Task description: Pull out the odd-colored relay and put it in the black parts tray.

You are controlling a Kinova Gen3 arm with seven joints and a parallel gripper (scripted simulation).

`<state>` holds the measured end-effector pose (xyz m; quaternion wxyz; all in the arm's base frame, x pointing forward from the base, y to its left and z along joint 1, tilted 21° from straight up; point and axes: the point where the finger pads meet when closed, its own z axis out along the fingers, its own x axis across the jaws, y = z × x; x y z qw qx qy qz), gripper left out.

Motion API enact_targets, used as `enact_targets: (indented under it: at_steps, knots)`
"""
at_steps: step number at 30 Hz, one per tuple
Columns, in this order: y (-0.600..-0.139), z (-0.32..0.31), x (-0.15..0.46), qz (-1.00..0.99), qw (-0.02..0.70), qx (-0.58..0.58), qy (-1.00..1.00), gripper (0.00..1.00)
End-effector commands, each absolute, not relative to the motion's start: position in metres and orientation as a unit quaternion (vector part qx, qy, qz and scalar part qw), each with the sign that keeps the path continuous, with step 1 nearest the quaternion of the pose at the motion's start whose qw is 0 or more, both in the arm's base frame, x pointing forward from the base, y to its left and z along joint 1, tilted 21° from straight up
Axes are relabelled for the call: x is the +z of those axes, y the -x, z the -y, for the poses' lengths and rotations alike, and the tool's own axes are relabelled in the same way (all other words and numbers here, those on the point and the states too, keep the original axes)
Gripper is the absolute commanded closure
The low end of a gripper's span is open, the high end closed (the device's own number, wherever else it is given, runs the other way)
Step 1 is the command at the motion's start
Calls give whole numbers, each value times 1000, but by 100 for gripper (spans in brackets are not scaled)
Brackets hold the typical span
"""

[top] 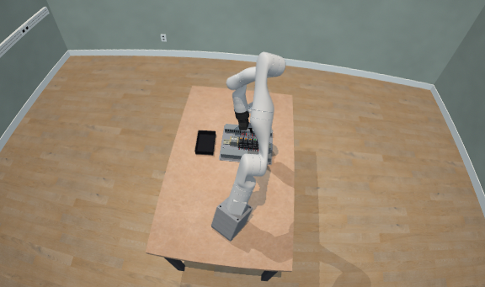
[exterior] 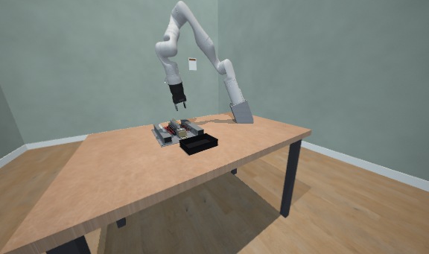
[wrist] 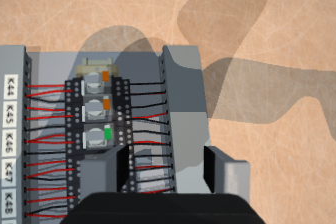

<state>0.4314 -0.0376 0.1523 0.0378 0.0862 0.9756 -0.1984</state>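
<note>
Relay panel (top: 226, 151) (exterior: 158, 135) (wrist: 49, 65) lies flat on tabletop (top: 191, 194) (exterior: 123, 168) (wrist: 269, 40), w/ grey ducts along both long sides. Relay row btwn ducts; red & black wires run from both sides of the row to the ducts.

Wrist view: three relay buttons visible. Two orange, i.e. end btn (wrist: 105, 76) & next one (wrist: 106, 104); third, green btn (wrist: 107, 133), differs from those two. Relay w/ green btn (wrist: 95, 138) seated in row, approx. level w/ label K46 (wrist: 9, 143). Remaining relays partly or fully hidden behind hand in this view; their btn colors n/a from here.

Hand (top: 242, 127) (exterior: 180, 106) (wrist: 166, 161): open, fingers spread wide, nothing btwn them. Positioned above panel, pointing down w/ slight tilt, clear of relays per ext. view. In wrist view, one finger overlaps relay row just beside green-btn relay; other finger appears past the duct, over tabletop.

Black parts tray (top: 205, 142) (exterior: 199, 144): upright on tabletop, near panel's short side, apart from it in top view. Interior empty. Arm (top: 262, 110) (exterior: 201, 36) spans over part of panel in top view, hiding that portion.
</note>
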Motion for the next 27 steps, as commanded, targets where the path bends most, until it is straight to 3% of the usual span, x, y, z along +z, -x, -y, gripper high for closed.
enact_targets:
  at_steps: [1,27]
  knots:
    - [-436,43,153,-977,49,-191,-81,2]
    - [-458,47,144,-983,104,-143,-50,2]
